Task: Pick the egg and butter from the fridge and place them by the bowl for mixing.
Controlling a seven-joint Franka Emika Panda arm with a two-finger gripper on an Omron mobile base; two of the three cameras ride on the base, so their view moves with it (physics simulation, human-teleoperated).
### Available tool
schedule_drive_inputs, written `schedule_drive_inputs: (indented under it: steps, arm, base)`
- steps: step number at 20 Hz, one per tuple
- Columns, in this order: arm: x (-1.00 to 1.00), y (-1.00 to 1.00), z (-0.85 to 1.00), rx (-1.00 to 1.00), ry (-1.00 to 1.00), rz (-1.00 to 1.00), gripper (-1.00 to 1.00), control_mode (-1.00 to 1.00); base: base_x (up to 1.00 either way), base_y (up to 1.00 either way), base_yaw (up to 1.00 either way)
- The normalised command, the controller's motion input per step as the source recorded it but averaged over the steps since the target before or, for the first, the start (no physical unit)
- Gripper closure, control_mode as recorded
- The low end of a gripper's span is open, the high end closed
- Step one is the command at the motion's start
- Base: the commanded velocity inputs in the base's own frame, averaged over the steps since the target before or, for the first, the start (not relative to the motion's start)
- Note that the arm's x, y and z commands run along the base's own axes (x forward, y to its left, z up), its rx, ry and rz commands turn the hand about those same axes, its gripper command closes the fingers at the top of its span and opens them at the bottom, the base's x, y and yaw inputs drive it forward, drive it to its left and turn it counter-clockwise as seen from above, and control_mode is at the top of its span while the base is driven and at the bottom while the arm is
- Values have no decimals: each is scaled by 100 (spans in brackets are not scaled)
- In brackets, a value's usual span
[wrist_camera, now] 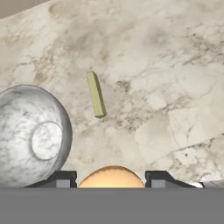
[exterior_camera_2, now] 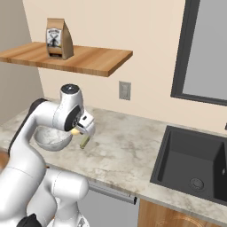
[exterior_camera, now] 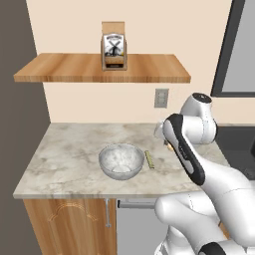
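Held between the gripper (wrist_camera: 112, 175) fingertips, egg (wrist_camera: 112, 176) hangs above the counter (wrist_camera: 175, 65); left to right below: bowl (wrist_camera: 33, 135), then butter (wrist_camera: 96, 94) just beside it. Best lowered straight onto bare marble right of the butter; released only once touching, lest it roll.

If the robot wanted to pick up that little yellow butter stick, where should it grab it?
Probably around the middle of the butter, pinching its two long sides from straight above. It lies flat on the marble counter, thin and narrow, so the claw would fit across its width. The bowl sits close by but apart from it, so coming down from above avoids the bowl.
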Motion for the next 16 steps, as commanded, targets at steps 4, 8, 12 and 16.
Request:
schedule_drive_inputs:
  steps: [4, 8, 12, 16]
  arm:
    - [23, 6, -59, 2, 0, 0, 100, -100]
    - [19, 11, -61, 1, 2, 0, 100, -100]
    - [29, 17, -64, 5, 3, 0, 100, -100]
    - [28, 8, -55, 2, 2, 0, 100, -100]
  base:
    - [0, 0, 0]
    - [0, 0, 0]
    - [0, 0, 0]
    - [0, 0, 0]
